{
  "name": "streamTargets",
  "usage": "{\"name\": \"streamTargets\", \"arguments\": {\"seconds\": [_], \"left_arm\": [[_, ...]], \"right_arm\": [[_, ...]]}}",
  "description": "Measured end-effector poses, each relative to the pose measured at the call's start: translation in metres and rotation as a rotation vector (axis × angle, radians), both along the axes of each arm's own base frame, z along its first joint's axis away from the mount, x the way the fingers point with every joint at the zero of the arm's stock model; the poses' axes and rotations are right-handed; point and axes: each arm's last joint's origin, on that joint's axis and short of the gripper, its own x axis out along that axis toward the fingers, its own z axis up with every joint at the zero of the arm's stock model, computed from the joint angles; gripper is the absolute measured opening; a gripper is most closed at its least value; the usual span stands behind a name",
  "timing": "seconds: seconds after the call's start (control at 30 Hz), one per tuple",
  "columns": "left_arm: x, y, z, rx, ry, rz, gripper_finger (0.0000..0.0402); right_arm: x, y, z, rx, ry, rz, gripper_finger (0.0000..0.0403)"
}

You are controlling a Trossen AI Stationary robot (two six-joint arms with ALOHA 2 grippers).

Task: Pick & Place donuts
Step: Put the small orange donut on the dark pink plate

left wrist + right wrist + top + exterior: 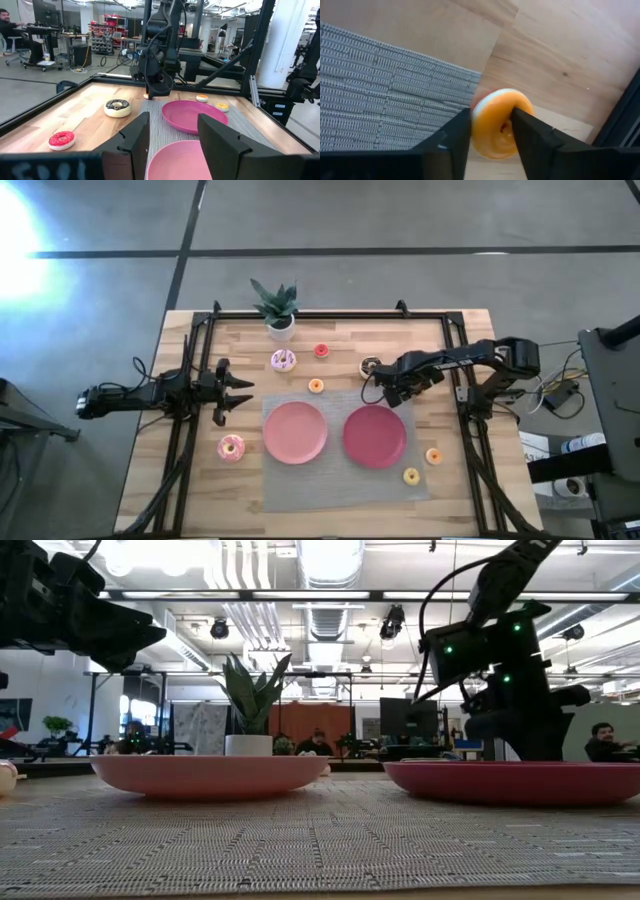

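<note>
Grey concrete floor point(400, 220) with dark seam lines around the wooden table point(470, 490). Open workshop behind: white ceiling ducts point(240, 610), strip lights point(330, 555), desks with monitors point(400, 720), seated people point(603, 737), white pillar point(280, 40).

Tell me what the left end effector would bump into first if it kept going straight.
The left end effector would probably meet the right arm first, passing well above the pink plates.

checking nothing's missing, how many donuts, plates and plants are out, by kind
donuts lying on the table: 7
orange donut in the right gripper: 1
pink plates: 2
potted plant: 1
total: 11
</note>
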Motion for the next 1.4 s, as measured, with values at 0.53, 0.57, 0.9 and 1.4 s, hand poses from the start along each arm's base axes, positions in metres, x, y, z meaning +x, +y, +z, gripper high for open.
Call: {"name": "streamTargets", "arguments": {"seconds": [0.53,0.57,0.9,1.4], "left_arm": [[0.0,0.0,0.0,0.0,0.0,0.0,0.014],[0.0,0.0,0.0,0.0,0.0,0.0,0.014],[0.0,0.0,0.0,0.0,0.0,0.0,0.014],[0.0,0.0,0.0,0.0,0.0,0.0,0.014]], "right_arm": [[-0.018,0.0,0.054,0.122,-0.494,-0.063,0.001],[-0.02,0.0,0.057,0.16,-0.587,-0.089,0.001],[-0.023,0.015,0.04,0.487,-1.208,-0.24,0.0011],[0.023,0.046,0.01,0.532,-0.984,-0.117,0.0013]]}}
